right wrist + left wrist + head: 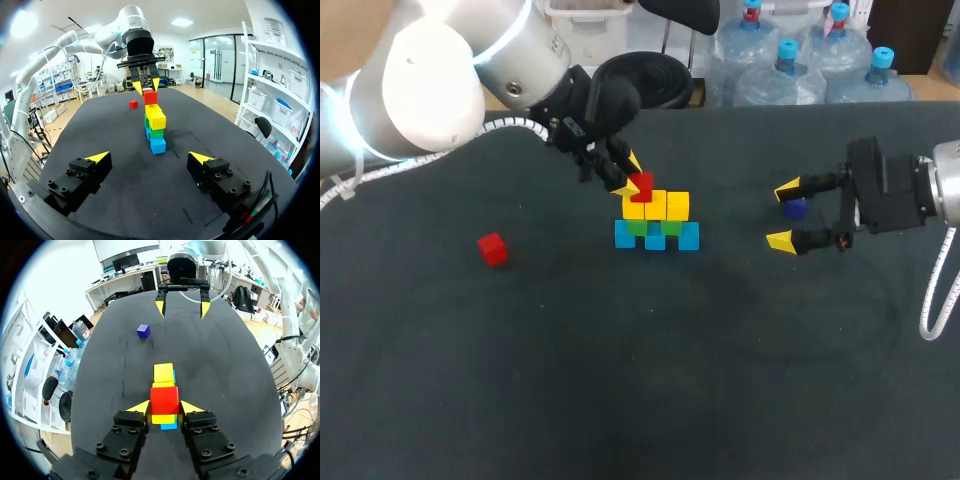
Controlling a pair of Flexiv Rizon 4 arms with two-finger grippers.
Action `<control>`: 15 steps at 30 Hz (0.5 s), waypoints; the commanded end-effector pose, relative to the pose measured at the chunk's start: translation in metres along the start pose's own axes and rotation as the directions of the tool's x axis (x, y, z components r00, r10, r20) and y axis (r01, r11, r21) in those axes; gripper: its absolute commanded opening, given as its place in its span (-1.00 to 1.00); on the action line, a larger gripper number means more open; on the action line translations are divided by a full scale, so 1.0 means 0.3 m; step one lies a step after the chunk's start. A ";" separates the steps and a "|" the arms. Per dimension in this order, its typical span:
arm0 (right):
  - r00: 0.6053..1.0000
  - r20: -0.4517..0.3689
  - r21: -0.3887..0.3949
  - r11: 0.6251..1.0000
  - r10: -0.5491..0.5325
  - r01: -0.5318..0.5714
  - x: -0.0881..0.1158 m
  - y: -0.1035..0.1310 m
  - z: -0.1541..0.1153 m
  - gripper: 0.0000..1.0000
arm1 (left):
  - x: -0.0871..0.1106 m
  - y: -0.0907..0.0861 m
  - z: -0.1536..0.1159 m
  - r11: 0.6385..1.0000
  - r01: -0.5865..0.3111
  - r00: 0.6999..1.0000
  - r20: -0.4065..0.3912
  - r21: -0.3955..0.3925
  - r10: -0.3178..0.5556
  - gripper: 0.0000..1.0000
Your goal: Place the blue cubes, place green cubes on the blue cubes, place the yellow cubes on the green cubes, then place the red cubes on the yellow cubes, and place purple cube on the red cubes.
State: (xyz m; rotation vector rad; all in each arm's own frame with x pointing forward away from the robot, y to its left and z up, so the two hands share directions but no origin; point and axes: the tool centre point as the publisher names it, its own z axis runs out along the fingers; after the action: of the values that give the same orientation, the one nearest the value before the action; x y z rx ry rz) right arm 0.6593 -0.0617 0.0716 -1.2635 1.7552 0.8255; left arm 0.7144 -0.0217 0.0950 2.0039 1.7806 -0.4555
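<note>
At the table's middle stands a stack: blue cubes [656, 237] at the bottom, green cubes [654, 227] on them, yellow cubes [658, 206] on top. My left gripper [628, 176] is shut on a red cube [642, 186] at the left end of the yellow row. In the left wrist view the red cube [165, 400] sits between both fingers, over the yellow cubes [163, 372]. A second red cube [492, 248] lies loose to the left. The purple cube [795, 208] lies beside my right gripper [785, 215], which stands open and holds nothing.
The right wrist view shows the stack [156, 125] ahead of its open gripper [149, 157], with the left gripper [146, 85] above it and the loose red cube [133, 104] beyond. Dark bare tabletop [640, 380] stretches in front of the stack.
</note>
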 end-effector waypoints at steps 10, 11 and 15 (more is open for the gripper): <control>1.000 0.002 0.000 1.000 -0.001 0.001 0.001 -0.001 0.003 1.00 | -0.003 0.013 0.004 1.000 0.001 1.000 -0.005 0.008 -0.001 -0.51; 1.000 0.002 0.000 1.000 -0.001 0.001 0.001 -0.001 0.003 1.00 | -0.003 0.013 0.004 1.000 0.001 1.000 -0.006 0.008 -0.001 -0.46; 1.000 0.002 0.000 1.000 -0.001 0.001 0.001 -0.001 0.003 1.00 | -0.003 0.013 0.005 1.000 0.002 1.000 -0.007 0.011 -0.002 -0.41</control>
State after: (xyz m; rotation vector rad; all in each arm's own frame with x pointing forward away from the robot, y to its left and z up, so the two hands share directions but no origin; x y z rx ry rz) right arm 0.6593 -0.0617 0.0716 -1.2635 1.7552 0.8255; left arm 0.7155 -0.0223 0.0941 2.0072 1.7836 -0.4596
